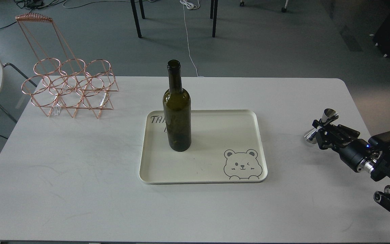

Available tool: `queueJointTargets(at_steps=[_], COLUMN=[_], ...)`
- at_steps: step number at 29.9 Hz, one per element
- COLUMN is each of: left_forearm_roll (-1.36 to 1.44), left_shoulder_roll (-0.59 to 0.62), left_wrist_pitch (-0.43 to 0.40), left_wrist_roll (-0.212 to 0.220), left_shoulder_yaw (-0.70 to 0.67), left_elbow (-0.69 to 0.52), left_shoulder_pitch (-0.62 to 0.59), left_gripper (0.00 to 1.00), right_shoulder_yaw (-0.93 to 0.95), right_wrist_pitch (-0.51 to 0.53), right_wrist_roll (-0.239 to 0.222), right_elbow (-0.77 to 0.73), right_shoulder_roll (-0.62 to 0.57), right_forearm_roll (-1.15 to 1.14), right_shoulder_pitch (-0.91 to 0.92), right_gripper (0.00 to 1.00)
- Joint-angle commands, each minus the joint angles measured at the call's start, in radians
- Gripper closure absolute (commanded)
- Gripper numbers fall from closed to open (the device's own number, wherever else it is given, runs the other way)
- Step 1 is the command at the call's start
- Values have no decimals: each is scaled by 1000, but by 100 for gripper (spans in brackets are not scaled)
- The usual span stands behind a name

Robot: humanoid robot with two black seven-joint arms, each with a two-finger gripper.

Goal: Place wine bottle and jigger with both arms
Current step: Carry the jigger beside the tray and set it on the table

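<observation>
The cream tray (249,142) bears handwritten "THA", the rest hidden by the wine bottle (177,112).

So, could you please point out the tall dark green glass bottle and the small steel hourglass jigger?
Dark green glass bottle (177,117): head view, mid-body.
Steel hourglass jigger (329,114): head view, upper cone.

Glossy dark olive glass wine bottle (177,112), shiny polished steel jigger (321,125), smooth matt cream plastic tray (201,169), thin copper-toned metal wire rack (68,88), matt white scuffed table (63,176), matt black gripper (323,130).
</observation>
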Motion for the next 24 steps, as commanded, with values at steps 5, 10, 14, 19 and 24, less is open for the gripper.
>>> queueJointTargets(at_steps=[5,10,14,19,24], left_forearm_roll=[0,0,0,0,0], left_shoulder_roll=[0,6,6,5,3], left_wrist_pitch=[0,0,0,0,0], left_wrist_roll=[-2,-4,-4,-4,-4], left_shoulder_yaw=[0,-2,0,0,0], left_elbow=[0,0,0,0,0], left_shoulder_pitch=[-3,-3,-6,-13,-18], left_gripper=[2,2,2,2,2], right_shoulder_yaw=[-32,-34,-34,-35,-37], right_wrist_pitch=[0,0,0,0,0], right_wrist_roll=[0,0,0,0,0], right_elbow=[-34,-41,-38,-26,-3], right_shoulder_roll=[15,24,18,10,1], right_forearm_roll=[0,0,0,0,0], right_shoulder_pitch=[3,5,8,8,-2], right_gripper=[71,67,57,41,32])
